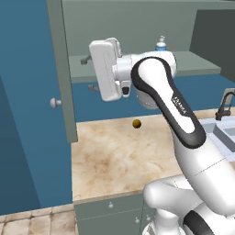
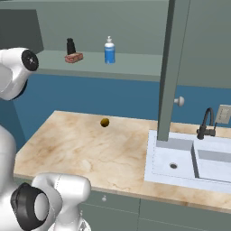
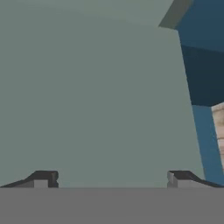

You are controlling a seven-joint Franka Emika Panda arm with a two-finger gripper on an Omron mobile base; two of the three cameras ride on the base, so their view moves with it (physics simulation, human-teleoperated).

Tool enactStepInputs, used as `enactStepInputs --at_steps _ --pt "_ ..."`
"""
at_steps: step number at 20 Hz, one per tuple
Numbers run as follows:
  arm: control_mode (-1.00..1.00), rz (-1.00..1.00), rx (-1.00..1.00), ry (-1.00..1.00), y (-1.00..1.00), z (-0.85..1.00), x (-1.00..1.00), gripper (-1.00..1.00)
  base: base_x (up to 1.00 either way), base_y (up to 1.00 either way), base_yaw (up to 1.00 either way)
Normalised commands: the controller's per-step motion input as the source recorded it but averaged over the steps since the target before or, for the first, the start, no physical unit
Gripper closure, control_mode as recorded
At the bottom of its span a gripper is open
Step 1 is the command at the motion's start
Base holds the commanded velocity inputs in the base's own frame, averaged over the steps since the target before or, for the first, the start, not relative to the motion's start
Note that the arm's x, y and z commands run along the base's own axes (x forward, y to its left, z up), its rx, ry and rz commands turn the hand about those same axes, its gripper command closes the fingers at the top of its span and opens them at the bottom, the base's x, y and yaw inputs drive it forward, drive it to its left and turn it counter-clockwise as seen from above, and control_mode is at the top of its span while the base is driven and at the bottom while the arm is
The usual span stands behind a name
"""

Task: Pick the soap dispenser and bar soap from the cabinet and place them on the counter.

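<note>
Gripper: the white two-finger gripper (image 3: pixel 112 179) shows two small dark tips far apart with nothing between them; it stands wide open and empty, facing a flat, matte grey-green panel.
Hand position: in the left base view the white boxy hand sits up at shelf height, its dark fingers (image 1: pixel 85 60) pointing left toward the open door.
Cabinet: the large grey-green wall cabinet (image 2: pixel 135 27) has flat, smooth doors swung open, a small round pale knob (image 2: pixel 179 101) on the right door and one inner shelf.
Soap dispenser: the small blue plastic bottle with a white pump top (image 2: pixel 109 50) stands upright on the cabinet shelf, toward the middle; in the left base view its top (image 1: pixel 160 44) peeks over the arm.
Bar soap: the small flat pinkish-red block (image 2: pixel 74 57) lies on the same shelf, left of the dispenser and apart from it.
Black bottle: a small black bottle (image 2: pixel 71 46) stands just behind the bar soap, seemingly touching it.
Counter: the wide beige-and-tan marble-patterned countertop (image 2: pixel 81 149) lies flat below the cabinet.
Ball: a small dark-yellow ball (image 2: pixel 104 122) rests on the counter near the blue back wall.
Sink: a pale rectangular sink (image 2: pixel 189 164) with a curved black tap (image 2: pixel 206 122) is set into the counter's right part.
In the way: the open right door's edge hangs in front of the sink in the right base view.
</note>
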Motion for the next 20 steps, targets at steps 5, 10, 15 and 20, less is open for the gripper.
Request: enactStepInputs --at_steps 5,10,15,20 --pt "-1.00 0.00 -0.15 -0.15 -0.25 0.00 0.00 -1.00 0.00 0.00 0.00" --pt "-1.00 -0.02 -0.25 -0.14 -0.18 0.00 0.00 -1.00 0.00 0.00 0.00" --pt "-1.00 -0.02 -0.23 -0.19 -0.31 0.00 -0.03 -1.00 0.00 0.00 0.00" --pt "-1.00 0.00 -0.12 -0.22 -0.50 -0.02 -0.15 -1.00 0.00 0.00 0.00"
